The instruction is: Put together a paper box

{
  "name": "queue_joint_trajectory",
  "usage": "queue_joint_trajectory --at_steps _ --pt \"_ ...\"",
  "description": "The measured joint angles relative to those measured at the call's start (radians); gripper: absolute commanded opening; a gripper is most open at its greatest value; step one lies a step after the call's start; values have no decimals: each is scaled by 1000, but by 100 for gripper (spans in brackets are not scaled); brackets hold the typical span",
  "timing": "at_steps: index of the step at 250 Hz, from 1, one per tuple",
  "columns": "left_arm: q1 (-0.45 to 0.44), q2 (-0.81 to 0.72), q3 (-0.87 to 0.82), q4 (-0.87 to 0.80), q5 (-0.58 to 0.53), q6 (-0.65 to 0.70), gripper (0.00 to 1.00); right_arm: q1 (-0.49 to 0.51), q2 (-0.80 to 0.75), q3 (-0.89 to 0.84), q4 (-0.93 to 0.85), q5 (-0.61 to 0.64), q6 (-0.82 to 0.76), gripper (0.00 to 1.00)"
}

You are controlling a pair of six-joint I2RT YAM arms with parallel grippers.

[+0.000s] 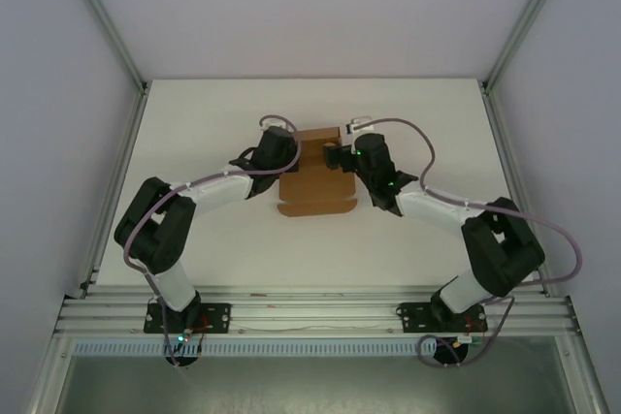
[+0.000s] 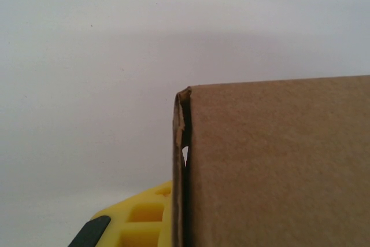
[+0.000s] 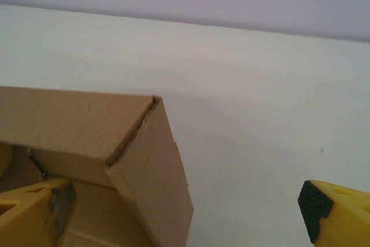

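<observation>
1. Nearest, along the table's front edge, a grooved silver metal rail (image 1: 310,309) carries the foot of the left arm (image 1: 165,269) and of the right arm (image 1: 475,269).
2. Further in, both white-and-black arms bend inward over the flat white table (image 1: 194,133) and meet near its middle.
3. At that spot lies the paper box (image 1: 315,191), a brown die-cut cardboard piece that is partly folded. Its near panel lies flat on the table with small tabs along the near edge, and its far part stands up as walls.
4. At the box's left side, the left gripper (image 1: 294,149) has its jaws pressed together on the raised left wall. In the left wrist view one yellow plastic finger (image 2: 139,219) with a black pad lies against the outer face of the doubled cardboard. The other finger is hidden behind it.
5. At the box's right side, the right gripper (image 1: 339,155) has its jaws spread wide and grips nothing. In the right wrist view a folded corner of the box rises between its yellow fingers (image 3: 338,212). One finger sits low inside the walls, and the other is out over bare table, apart from the cardboard.
6. Farthest back, a pale wall panel (image 1: 310,7) stands behind the table.
</observation>
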Motion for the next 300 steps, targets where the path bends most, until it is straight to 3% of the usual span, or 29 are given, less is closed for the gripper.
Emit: queue_joint_trajectory --at_steps 32,57,98,124,168,200,249,300 --pt "2 0 22 -56 44 87 0 -20 -105 -51 -40 -23 75 100" --pt "11 0 85 -158 130 230 0 -69 -231 -57 -120 -24 175 100" --pt "26 -4 250 -439 275 620 0 -169 -384 -8 -332 -16 272 100" --pt "14 -4 357 -655 288 840 0 -205 -426 16 -466 -10 297 100" --pt "-49 59 524 -938 193 1070 0 -225 -431 16 -617 -37 304 100" --pt "-105 187 620 -1060 135 1146 0 -234 -419 16 -678 -53 304 100" --pt "-179 320 633 -1064 0 1174 0 -242 -419 2 -696 -63 304 100" --pt "-229 447 635 -960 -144 1181 0 -253 -420 -20 -694 -69 304 100"
